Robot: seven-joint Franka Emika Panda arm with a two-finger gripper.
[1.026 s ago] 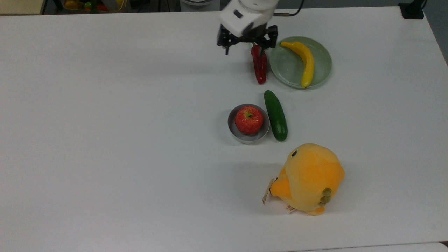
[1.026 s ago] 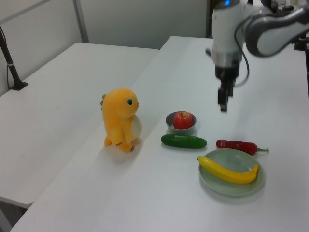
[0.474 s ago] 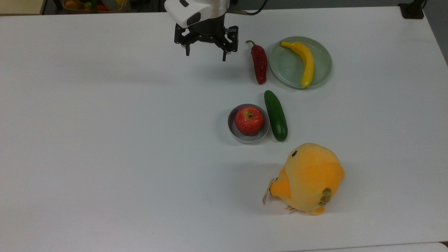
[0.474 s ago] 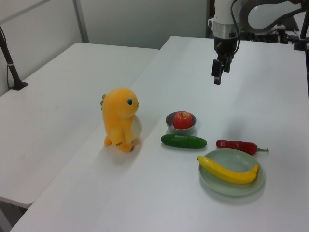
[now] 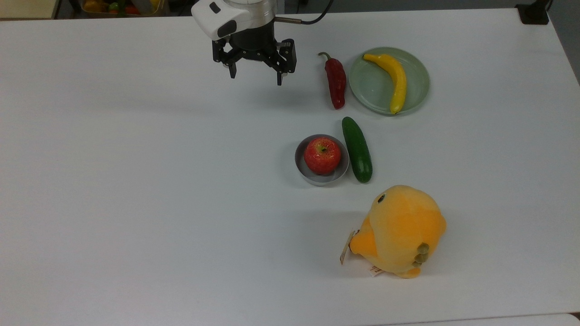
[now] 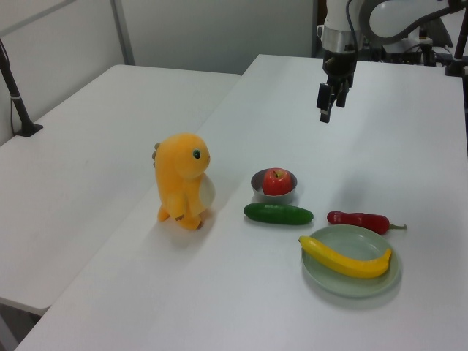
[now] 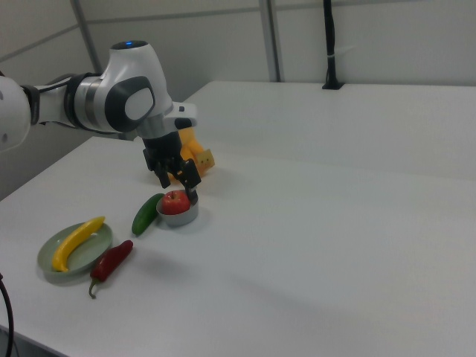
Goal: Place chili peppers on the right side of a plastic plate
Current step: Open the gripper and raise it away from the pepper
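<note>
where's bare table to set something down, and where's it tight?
Free: the top view's whole left half of the table, left of the grey bowl and below the gripper. Also right of the plate. Tight: chili beside the plate, cucumber against the bowl, plush toy just below.

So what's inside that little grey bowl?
The grey bowl holds one red apple, stem dimple up. The apple covers most of the bowl's floor, so anything beneath it cannot be seen.
</note>
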